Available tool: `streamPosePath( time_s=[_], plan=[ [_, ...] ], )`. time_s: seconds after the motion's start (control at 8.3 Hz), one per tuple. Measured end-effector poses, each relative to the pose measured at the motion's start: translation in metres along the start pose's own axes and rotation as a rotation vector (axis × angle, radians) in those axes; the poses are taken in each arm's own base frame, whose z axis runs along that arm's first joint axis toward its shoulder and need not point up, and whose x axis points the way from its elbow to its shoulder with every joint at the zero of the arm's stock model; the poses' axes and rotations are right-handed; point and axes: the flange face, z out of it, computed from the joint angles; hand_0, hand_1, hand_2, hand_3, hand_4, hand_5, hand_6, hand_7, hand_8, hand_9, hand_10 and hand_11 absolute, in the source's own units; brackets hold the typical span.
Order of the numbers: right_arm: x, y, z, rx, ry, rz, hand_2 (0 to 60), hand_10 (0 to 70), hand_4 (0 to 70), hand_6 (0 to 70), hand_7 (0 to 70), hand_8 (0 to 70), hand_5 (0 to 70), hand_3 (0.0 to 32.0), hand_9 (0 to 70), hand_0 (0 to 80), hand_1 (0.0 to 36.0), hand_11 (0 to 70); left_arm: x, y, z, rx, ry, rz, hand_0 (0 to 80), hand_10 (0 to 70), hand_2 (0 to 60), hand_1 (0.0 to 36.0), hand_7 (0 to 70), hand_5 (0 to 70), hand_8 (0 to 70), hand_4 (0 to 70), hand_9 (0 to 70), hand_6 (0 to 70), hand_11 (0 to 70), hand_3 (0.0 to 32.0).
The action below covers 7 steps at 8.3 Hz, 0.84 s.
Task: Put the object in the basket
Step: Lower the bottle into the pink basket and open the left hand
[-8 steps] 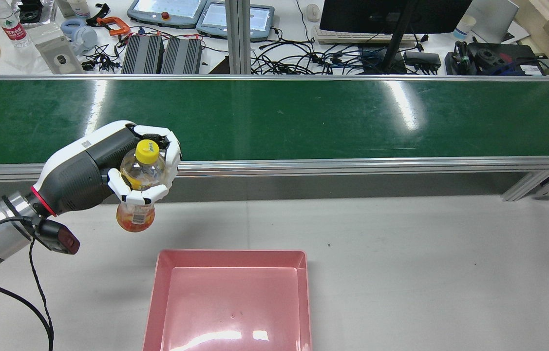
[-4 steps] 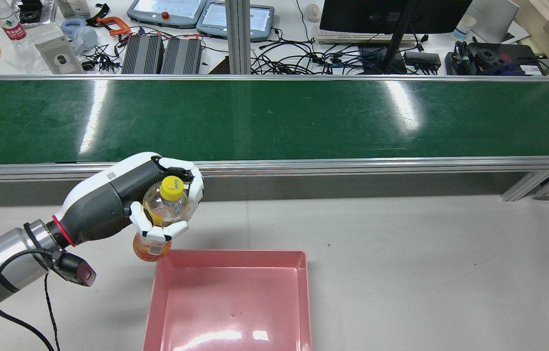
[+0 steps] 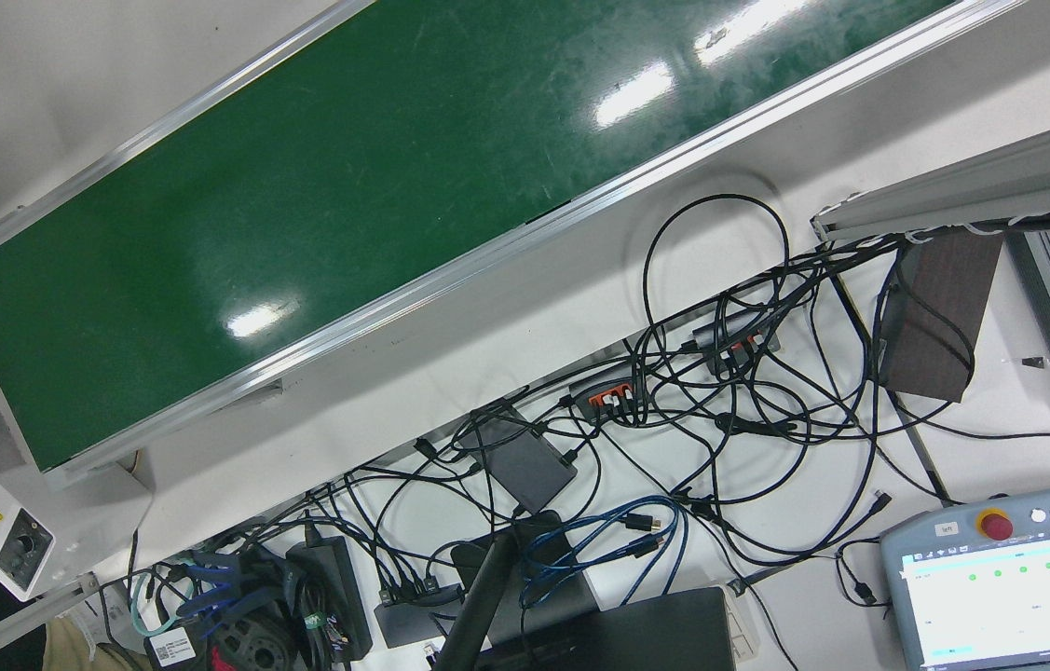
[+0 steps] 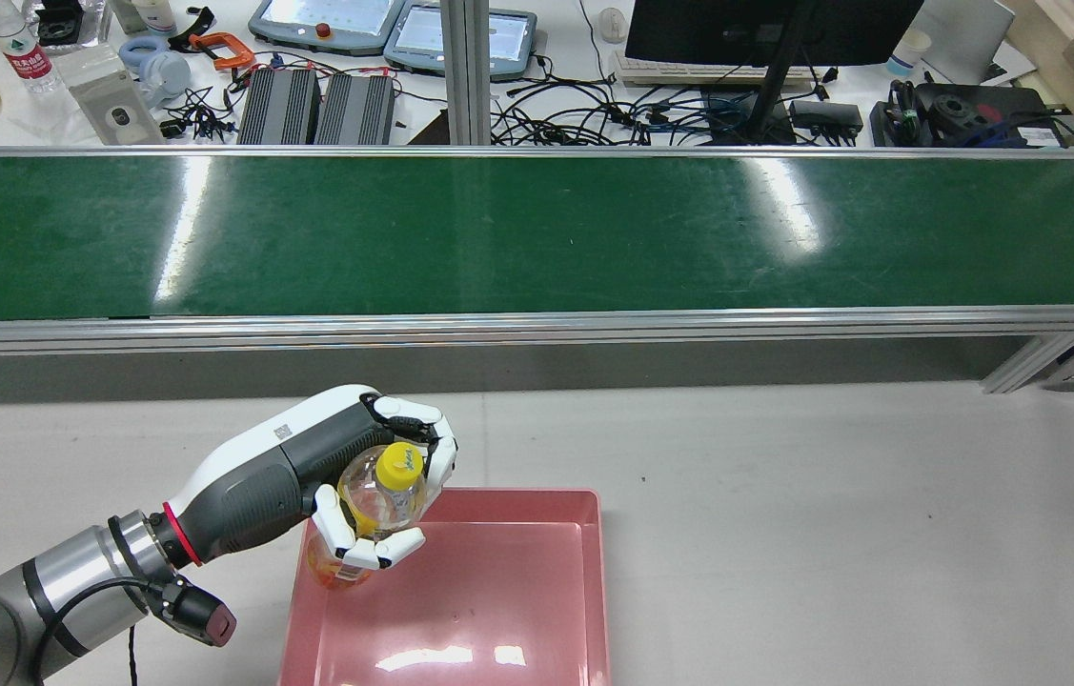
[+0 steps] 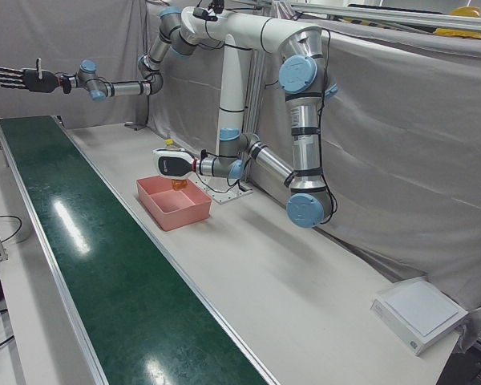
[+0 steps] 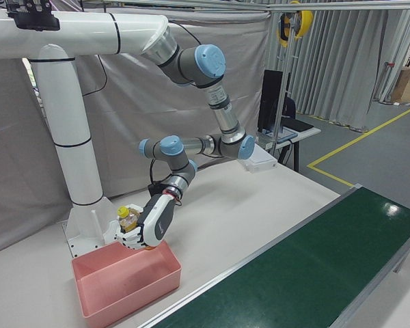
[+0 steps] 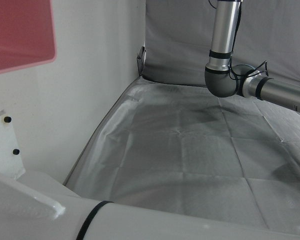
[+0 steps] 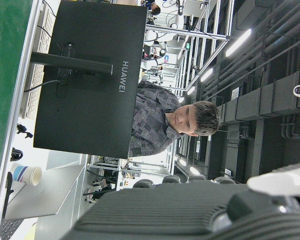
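Bottle (image 4: 374,514), clear plastic, yellow-capped, gripped over square pink basket (image 4: 498,610).

A: Was the whole basket (image 4: 460,591) visible in the rear view?

B: No, the picture's lower edge cut off its near side. The left hand's (image 4: 374,495) fingers (image 4: 360,551) covered the bottle's (image 4: 384,495) middle, hiding its label.

A: And the right hand (image 5: 14,78)?

B: Seen whole only in the left-front view, too small to judge its fingers closely. The front view showed neither arm.
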Motion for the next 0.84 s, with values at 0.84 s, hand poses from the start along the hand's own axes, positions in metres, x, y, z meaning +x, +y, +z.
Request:
streamPosePath(
  time_s=[0.84],
  plan=[
    [0.0, 0.0, 0.0, 0.001, 0.0, 0.0, 0.0, 0.0, 0.0, 0.0, 0.0, 0.0, 0.0, 0.0, 0.0, 0.0, 0.0, 0.0, -0.017, 0.02, 0.007, -0.06, -0.059, -0.031, 73.8, 0.0, 0.0, 14.1, 2.2, 0.0, 0.0, 0.0, 0.0, 0.0, 0.0, 0.0]
  ],
)
